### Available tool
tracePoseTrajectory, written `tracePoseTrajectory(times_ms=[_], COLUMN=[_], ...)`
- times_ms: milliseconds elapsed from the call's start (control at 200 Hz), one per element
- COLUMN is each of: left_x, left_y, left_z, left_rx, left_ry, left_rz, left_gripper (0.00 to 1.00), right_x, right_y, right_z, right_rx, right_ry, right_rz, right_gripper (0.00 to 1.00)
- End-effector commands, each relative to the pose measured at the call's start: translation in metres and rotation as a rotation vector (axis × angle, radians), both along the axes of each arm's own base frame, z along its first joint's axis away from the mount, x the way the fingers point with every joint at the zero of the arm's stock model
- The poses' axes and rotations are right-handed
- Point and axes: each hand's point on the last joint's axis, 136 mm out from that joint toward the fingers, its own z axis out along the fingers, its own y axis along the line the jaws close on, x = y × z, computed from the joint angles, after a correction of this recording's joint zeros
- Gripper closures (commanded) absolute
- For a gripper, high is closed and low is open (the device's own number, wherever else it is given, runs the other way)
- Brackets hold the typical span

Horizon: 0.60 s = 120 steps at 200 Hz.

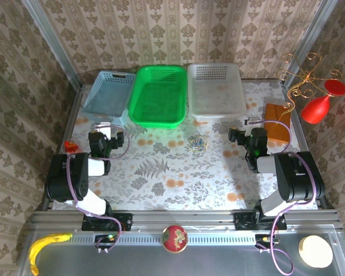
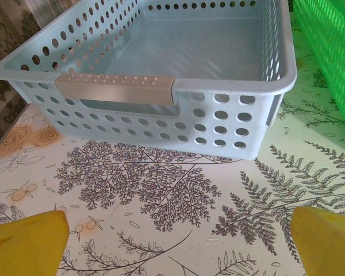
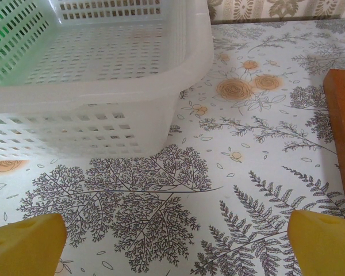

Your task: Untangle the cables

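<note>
Spread left hand (image 2: 175,244) faces blue basket (image 2: 218,112), spread right hand (image 3: 175,244) white basket (image 3: 103,118); cables (image 1: 197,142) outside.

Glossy plastic blue basket (image 2: 218,123), translucent white basket (image 3: 103,126), matt printed table (image 2: 132,241)

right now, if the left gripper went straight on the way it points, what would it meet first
Most likely the near wall of the blue basket, around its grey handle. The left gripper, jaws open, faces it across the patterned table; how far off is hard to judge.
</note>
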Motion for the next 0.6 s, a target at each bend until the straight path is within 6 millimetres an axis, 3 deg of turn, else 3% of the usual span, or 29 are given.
tracePoseTrajectory(times_ms=[0,115,295,595], left_x=[0.006,0.004,-0.003,-0.009], left_y=[0.002,0.002,0.014,0.027], left_z=[0.013,0.015,0.029,0.072], left_rx=[-0.020,-0.018,-0.015,-0.034], left_ry=[-0.044,-0.053,-0.074,-0.051], left_rz=[0.007,0.015,0.085,0.186], left_gripper=[0.00,0.00,0.00,0.00], right_x=[0.005,0.003,-0.002,-0.024], right_y=[0.001,0.002,0.012,0.021], right_z=[0.010,0.012,0.031,0.061], right_rx=[0.002,0.001,-0.037,0.069], right_ry=[-0.025,-0.035,-0.032,0.003], right_rz=[0.018,0.020,0.048,0.049], right_gripper=[0.00,0.00,0.00,0.00])
